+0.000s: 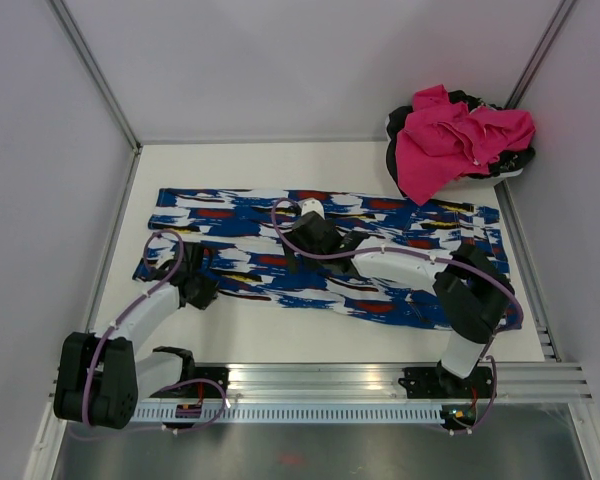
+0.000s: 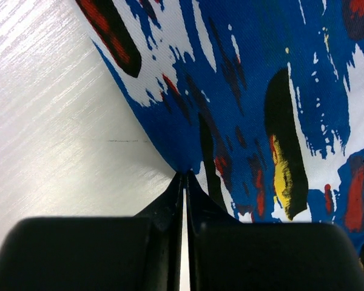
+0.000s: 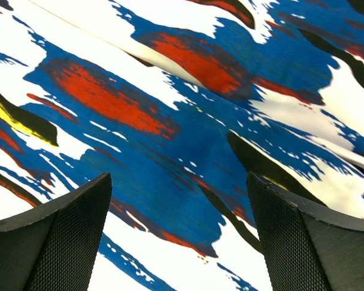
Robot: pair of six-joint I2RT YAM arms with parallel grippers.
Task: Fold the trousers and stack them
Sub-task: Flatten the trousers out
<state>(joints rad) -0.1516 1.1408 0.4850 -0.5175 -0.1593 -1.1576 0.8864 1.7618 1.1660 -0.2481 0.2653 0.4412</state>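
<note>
The trousers (image 1: 240,205), royal blue with white, red, black and yellow blotches, lie spread flat across the table from left to right. My left gripper (image 1: 200,290) is at their near left edge. In the left wrist view its jaws (image 2: 187,176) are shut, pinching the fabric edge (image 2: 249,91) at the fingertips. My right gripper (image 1: 300,230) hangs over the middle of the trousers. In the right wrist view it (image 3: 179,230) is wide open and empty, with the fabric (image 3: 170,151) lying flat below between the fingers.
A crumpled pink garment (image 1: 450,140) lies on a black item at the back right corner. White walls close in the table (image 1: 280,160) on the left, back and right. A metal rail (image 1: 380,378) runs along the near edge.
</note>
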